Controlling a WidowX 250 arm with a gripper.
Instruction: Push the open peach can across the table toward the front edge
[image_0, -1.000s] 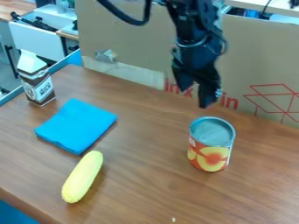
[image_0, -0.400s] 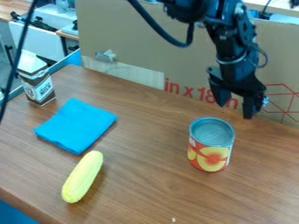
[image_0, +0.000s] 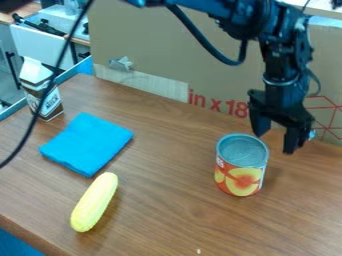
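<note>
Gripper open beside upright can

Spread fingers hold nothing near the tabletop's far edge; the can's flat base keeps it standing there. The rounded yellow vegetable lies lengthwise toward the near-left edge.

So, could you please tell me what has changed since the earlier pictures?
The gripper has moved toward the picture's right and come down near the can, open and empty; nothing was taken hold of or let go. The can, blue cloth, yellow oblong item and carton stayed put.
</note>
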